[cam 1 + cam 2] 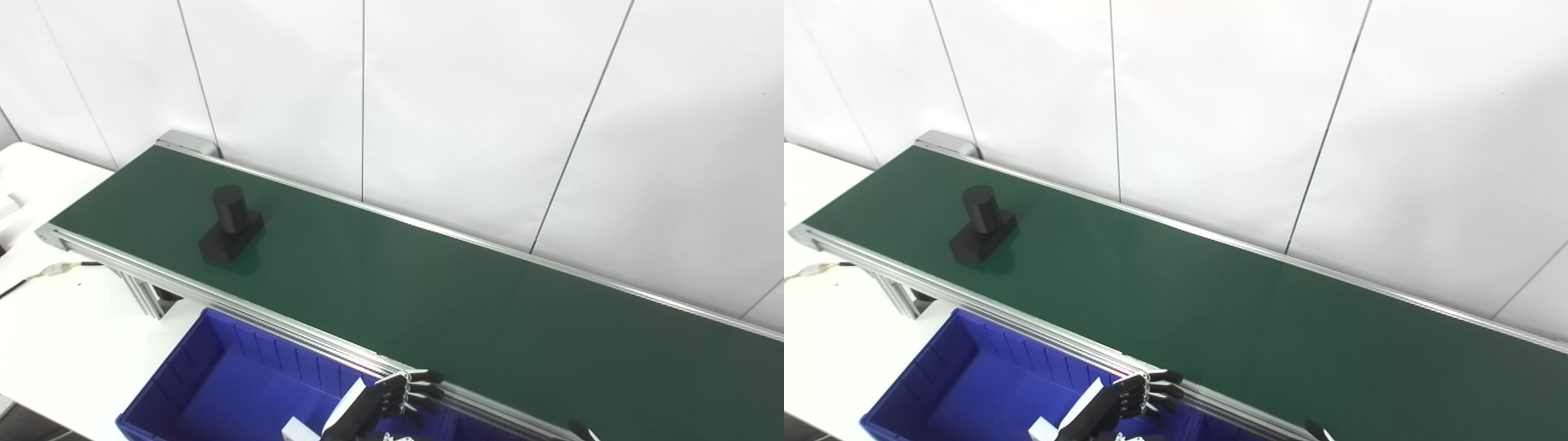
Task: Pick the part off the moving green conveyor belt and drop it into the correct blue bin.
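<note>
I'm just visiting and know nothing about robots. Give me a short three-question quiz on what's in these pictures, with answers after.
1. True or false: the black part is lying in the blue bin.
2. Multiple choice: the left robot hand is (A) gripping the part, (B) holding nothing, fingers spread near the conveyor's front rail, (C) resting flat on the white table.
3. Fill in: the part is a short cylinder standing on a flat ____ base.

Key
1. False: it sits on the green conveyor belt, toward its left end.
2. B. Only a tip of the right robot hand shows at the bottom edge.
3. Rectangular.
</note>
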You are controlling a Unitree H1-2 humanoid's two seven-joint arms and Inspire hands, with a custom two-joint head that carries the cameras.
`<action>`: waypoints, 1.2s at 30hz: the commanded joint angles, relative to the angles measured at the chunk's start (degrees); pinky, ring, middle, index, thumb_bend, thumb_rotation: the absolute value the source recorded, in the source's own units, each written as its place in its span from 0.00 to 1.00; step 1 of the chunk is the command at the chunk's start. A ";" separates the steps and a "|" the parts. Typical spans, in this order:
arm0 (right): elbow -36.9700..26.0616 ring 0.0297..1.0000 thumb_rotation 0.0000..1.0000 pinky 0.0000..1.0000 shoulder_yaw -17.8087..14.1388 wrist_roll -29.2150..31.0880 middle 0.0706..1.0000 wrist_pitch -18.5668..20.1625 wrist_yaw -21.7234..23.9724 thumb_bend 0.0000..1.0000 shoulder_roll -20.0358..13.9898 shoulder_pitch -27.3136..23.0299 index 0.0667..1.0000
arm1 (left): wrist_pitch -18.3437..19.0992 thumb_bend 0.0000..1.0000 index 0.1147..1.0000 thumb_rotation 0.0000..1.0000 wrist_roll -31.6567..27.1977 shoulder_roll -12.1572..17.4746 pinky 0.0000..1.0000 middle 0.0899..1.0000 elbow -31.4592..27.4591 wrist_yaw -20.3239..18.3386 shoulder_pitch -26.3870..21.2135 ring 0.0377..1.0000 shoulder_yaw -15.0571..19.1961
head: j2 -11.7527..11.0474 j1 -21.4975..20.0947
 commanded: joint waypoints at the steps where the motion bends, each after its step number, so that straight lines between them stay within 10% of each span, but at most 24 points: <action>1: -0.58 0.62 0.25 0.53 -0.33 0.72 0.74 -4.34 0.15 0.60 0.06 -0.87 0.88 | -2.83 0.84 0.75 0.46 0.46 -0.37 0.54 0.70 -0.44 0.72 -1.19 0.64 -0.25 | -0.21 0.27; 36: 2.78 0.62 0.22 0.52 -0.82 0.93 0.73 -5.16 0.36 0.59 0.51 -2.57 0.87 | -3.08 0.86 0.73 0.42 0.03 -0.08 0.51 0.69 3.70 2.04 -3.43 0.62 -0.92 | -4.56 -0.19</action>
